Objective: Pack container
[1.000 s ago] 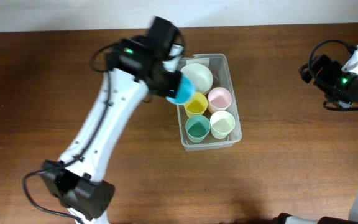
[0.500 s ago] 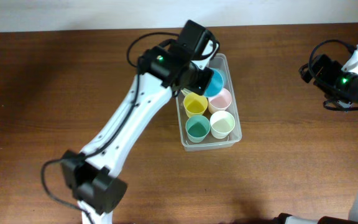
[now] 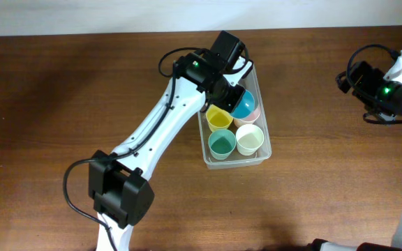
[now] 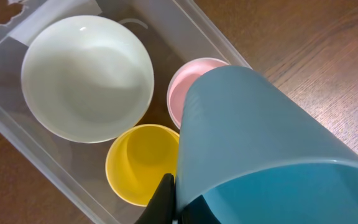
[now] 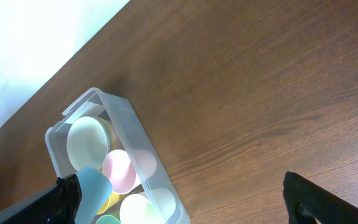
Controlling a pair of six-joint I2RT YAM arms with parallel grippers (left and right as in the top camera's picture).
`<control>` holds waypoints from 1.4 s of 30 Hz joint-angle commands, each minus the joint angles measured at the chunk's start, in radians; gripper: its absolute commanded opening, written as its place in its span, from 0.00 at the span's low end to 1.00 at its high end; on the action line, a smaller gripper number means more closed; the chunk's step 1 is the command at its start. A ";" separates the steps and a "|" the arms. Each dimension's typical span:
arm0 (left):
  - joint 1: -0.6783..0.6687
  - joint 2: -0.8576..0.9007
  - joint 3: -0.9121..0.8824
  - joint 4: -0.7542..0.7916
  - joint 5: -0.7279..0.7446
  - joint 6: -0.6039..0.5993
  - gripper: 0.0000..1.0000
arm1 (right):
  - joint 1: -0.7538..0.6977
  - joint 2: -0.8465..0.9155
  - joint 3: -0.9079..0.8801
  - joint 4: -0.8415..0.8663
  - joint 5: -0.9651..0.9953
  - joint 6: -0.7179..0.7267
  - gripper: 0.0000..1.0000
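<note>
My left gripper (image 3: 230, 95) is closed on the rim of a blue cup (image 4: 260, 143), tilted over the pink cup (image 4: 194, 81) in the container (image 3: 237, 161). The container stands on the table (image 3: 61, 104). My right gripper (image 5: 190, 205), well apart from it, is wide open and empty.

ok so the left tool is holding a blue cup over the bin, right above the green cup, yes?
Not quite. The left tool is holding a blue cup over the bin, but above the pink cup, not the green cup. The left wrist view shows it.
</note>
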State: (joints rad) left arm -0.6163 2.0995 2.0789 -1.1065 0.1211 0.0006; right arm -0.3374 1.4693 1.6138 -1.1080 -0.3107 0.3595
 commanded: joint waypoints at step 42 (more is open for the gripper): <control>0.547 0.032 0.731 -0.581 -0.125 -0.076 1.00 | -0.004 -0.002 0.006 0.000 0.009 -0.003 0.99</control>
State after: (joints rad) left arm -0.0708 2.1357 2.8059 -1.6844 -0.0151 -0.0616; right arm -0.3374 1.4693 1.6138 -1.1080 -0.3107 0.3592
